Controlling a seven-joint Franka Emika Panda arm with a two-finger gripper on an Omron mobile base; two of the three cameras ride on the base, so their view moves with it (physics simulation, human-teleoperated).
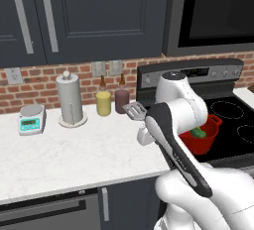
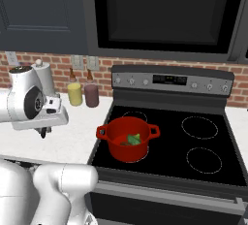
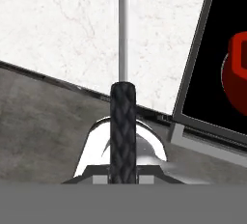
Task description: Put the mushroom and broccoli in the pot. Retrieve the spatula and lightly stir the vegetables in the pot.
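My gripper [image 3: 123, 171] is shut on the spatula's black handle [image 3: 123, 126]. Its thin metal shaft runs away from the hand over the white counter. The slotted silver spatula head [image 1: 134, 110] sticks out to the left of my arm, above the counter near the stove's edge. The red pot [image 2: 128, 140] stands on the front left burner, to the right of the gripper [image 2: 43, 132]. The green broccoli [image 2: 135, 138] lies inside it, with a dark lump, the mushroom [image 2: 125, 143], beside it. In the left base view my arm covers part of the pot [image 1: 206, 137].
On the counter [image 1: 74, 149] along the brick wall stand a paper towel holder [image 1: 69, 102], a yellow bottle [image 1: 103, 102], a dark red bottle [image 1: 121, 100] and a small scale [image 1: 32, 119]. The black stove top [image 2: 193, 141] has bare burners to the pot's right.
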